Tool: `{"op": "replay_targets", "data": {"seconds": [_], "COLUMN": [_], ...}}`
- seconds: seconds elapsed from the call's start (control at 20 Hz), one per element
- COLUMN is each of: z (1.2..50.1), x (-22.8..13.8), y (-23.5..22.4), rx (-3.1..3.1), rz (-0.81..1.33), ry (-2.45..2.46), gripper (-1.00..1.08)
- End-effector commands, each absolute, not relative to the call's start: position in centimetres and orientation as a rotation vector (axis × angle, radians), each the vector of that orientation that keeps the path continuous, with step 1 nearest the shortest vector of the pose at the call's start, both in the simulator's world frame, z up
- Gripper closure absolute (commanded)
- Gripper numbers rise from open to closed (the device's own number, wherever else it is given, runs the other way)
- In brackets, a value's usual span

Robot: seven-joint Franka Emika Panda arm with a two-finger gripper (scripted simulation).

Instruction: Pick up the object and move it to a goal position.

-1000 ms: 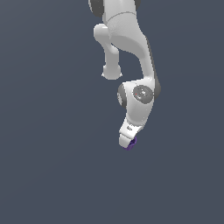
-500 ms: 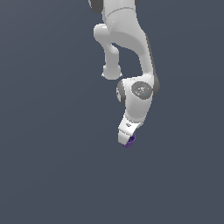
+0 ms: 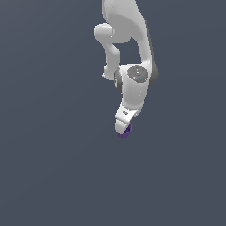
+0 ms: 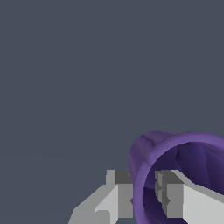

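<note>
The object, a small dark purple cup (image 3: 125, 131) with a hollow top, hangs at the tip of the white arm in the exterior view, mostly hidden behind the hand. In the wrist view the cup (image 4: 183, 153) looms large, its open mouth facing the camera. My gripper (image 4: 144, 194) is shut on the cup's rim: one finger (image 4: 120, 192) presses the outside of the wall, the other finger (image 4: 173, 192) sits inside the hollow. The gripper (image 3: 123, 129) points downward in the exterior view.
Only a plain dark grey-blue background surrounds the arm in both views. The white arm's links (image 3: 132, 84) fill the upper middle of the exterior view. No goal marker shows.
The arm has shifted slightly toward the exterior view's left and a little upward, carrying the cup with it. The grip looks unchanged.
</note>
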State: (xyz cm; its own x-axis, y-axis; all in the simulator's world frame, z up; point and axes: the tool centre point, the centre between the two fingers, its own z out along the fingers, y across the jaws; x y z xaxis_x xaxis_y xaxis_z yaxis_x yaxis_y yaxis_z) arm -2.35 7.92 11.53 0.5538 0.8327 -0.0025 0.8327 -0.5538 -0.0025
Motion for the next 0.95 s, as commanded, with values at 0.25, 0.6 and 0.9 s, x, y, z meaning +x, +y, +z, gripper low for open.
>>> {"op": "replay_targets", "data": {"seconds": [0.25,0.6,0.9], "z": [15.2,17.3,17.9], "x": [-5.8,-7.6,-8.1], "y": [6.2,5.3,5.1], "rx": [-2.77,-2.769,-2.769], "rz": [0.002,0.002,0.002], "ry": [-1.484,-1.483,-1.483], "gripper": [1.08,1.08,1.08]}}
